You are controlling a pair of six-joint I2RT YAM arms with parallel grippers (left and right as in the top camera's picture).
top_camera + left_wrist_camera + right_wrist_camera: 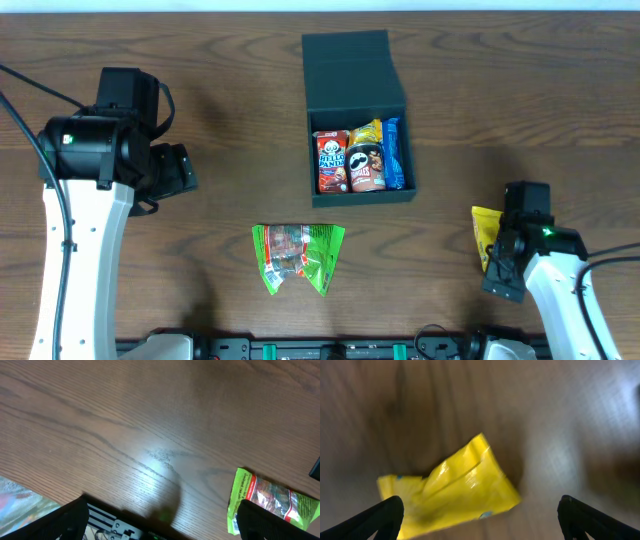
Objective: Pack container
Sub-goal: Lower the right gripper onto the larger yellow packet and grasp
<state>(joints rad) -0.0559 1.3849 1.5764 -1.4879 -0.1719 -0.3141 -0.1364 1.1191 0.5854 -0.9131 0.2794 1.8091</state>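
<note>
The dark teal container (400,100) stands at the table's back middle, its flap lid (346,70) folded open behind it. Inside it stand a red packet (331,161), a Pringles can (366,166) and a blue packet (394,152). A green packet (298,256) lies in front of the container, and its edge (272,500) shows in the left wrist view. My left gripper (162,522) hangs open over bare wood at the far left. My right gripper (482,517) is open just above a yellow packet (452,487), which also shows at the right in the overhead view (484,232).
The wooden table (200,80) runs to a front rail with black hardware (125,522). Cables trail from both arm bases at the left and right edges.
</note>
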